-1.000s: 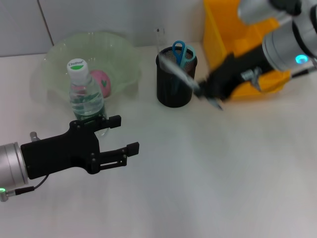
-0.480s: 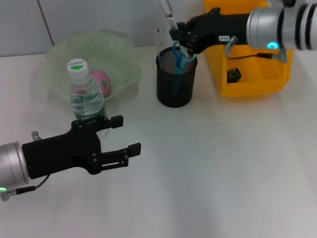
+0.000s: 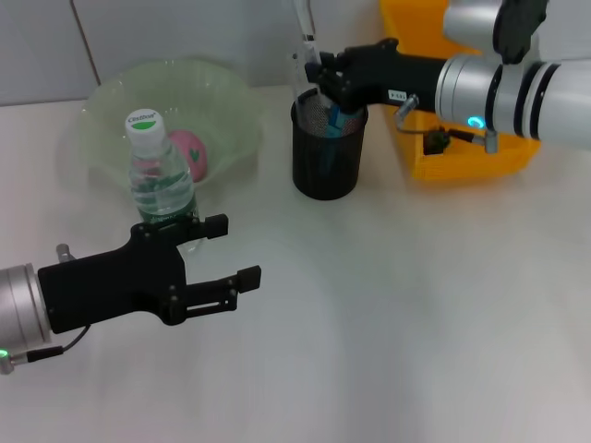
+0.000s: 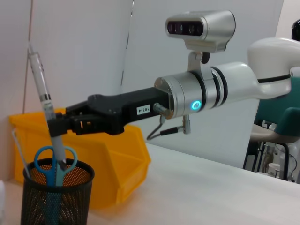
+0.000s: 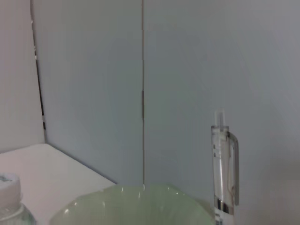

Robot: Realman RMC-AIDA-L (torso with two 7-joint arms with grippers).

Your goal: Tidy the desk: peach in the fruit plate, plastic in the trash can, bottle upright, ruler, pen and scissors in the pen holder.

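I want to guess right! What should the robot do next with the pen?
Probably lower the pen a little further and let go. The right claw holds it nearly upright, its tip already inside the black pen holder beside the scissors. The left claw waits by the bottle.

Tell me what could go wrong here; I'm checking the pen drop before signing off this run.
The right gripper holds the pen slightly tilted, its tip just inside the pen holder. On release it may catch on the scissors already standing there and stay propped high. The gripper sits right over the holder's rim, so pushing lower could nudge or tip the holder. The left gripper is open near the bottle; a careless move might topple it.
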